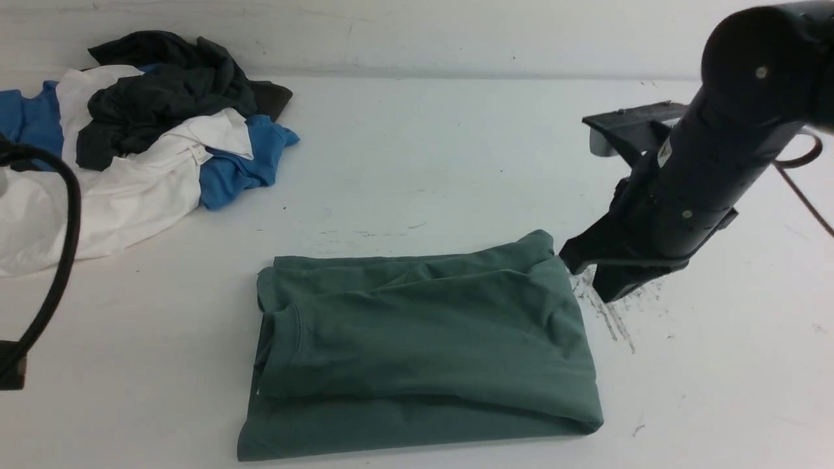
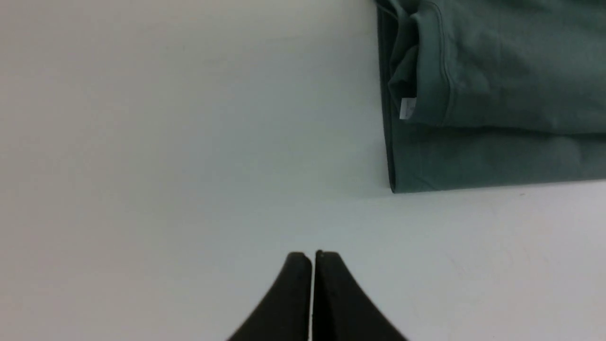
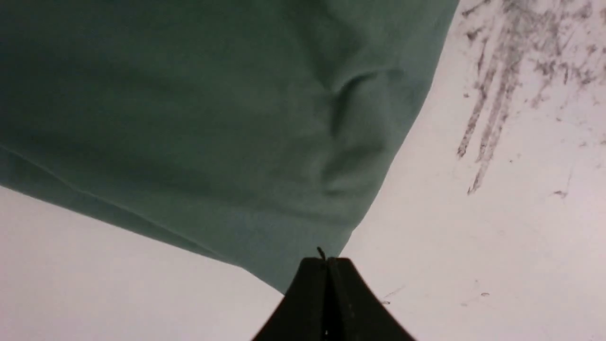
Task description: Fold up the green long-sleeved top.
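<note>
One green long-sleeved top (image 1: 423,339) lies folded into a thick rectangle on the white table (image 1: 456,150), near the front edge and about midway between left and right. Its layers are stacked, a hemmed edge runs down the left side, and a small white tag (image 2: 407,108) peeks out at that left edge in the left wrist view.

Two grippers are present. The right gripper (image 1: 573,260) hovers well above the table by the right side of the top, its jaws pressed together. In the right wrist view the tips (image 3: 326,260) show in front of the corner of the green fabric; no cloth is pinched between them. The left gripper (image 2: 312,258) has its jaws closed on nothing and hovers over bare table to the left of the top, well apart from it. In the front view only a black cable (image 1: 58,260) and a small dark piece of the left arm show at the left edge.

One pile of other clothes (image 1: 137,137) lies at the far left of the table: a dark grey garment (image 1: 163,91) on top, a white one (image 1: 117,195) spreading nearer, and blue cloth (image 1: 241,169) showing beneath. The pile is well apart from the top.

A patch of dark scuff marks (image 1: 612,312) streaks the table just right of the top, under the right gripper. Nothing lies on the folded top.
</note>
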`<control>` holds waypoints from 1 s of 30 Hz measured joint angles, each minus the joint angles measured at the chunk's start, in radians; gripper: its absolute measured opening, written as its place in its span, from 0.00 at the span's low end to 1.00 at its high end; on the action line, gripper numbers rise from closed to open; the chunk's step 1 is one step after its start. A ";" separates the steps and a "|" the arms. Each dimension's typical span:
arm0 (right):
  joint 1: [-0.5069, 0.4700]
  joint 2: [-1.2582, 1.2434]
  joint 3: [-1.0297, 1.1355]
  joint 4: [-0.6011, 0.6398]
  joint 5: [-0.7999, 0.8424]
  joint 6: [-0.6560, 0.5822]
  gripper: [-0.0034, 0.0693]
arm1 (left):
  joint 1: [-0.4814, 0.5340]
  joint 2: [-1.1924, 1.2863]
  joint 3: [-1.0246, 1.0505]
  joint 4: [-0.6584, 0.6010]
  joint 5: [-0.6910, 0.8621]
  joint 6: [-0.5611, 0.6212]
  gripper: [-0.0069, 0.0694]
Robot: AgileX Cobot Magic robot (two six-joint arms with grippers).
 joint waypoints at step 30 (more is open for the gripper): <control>0.000 -1.293 0.566 -0.117 -0.665 0.126 0.03 | 0.000 0.155 0.000 -0.009 -0.040 0.029 0.09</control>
